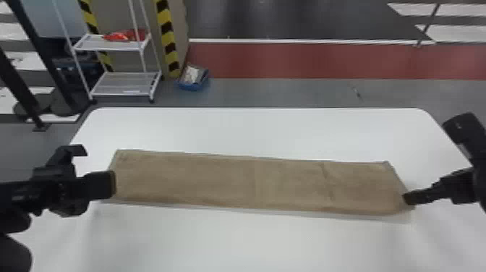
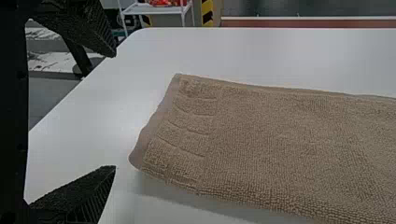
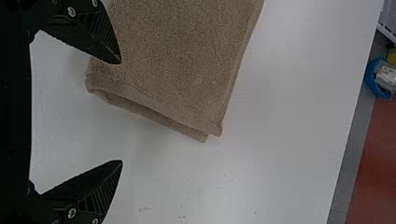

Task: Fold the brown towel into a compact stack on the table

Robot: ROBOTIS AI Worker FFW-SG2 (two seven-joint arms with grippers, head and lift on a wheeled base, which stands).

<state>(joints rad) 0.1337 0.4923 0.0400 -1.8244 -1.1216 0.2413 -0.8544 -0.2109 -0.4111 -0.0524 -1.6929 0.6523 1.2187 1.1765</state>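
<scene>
At the left side of the table (image 1: pixel 253 132), the left gripper (image 2: pixel 113 111) faces the towel's left end (image 2: pixel 177 126) with its two fingers spread and nothing between them. From that gripper the brown towel (image 1: pixel 220 182) lies to the right, just beyond the fingertips, flat on the table and already folded into a long strip. Its long axis runs left to right across the table, slanting a little so that the right end sits slightly nearer the robot.

At the towel's right end (image 3: pixel 154 109), stacked hem edges show the layers. The right gripper (image 3: pixel 119 112) is by that end's near corner, also spread and holding nothing; the towel lies to its left. One finger overlaps the cloth in the right wrist view, though contact cannot be told. Each arm is nearest its own end, so shortening the strip likely calls for lifting one end, all layers together, and carrying it inward along the long axis. A shallow pinch could take only the top layer.

As for writing, none can be read on the towel. The packet (image 3: pixel 386 74) in the blue bin (image 3: pixel 371 79) bears marks too small to make out, as does the right arm (image 1: pixel 461 132).
</scene>
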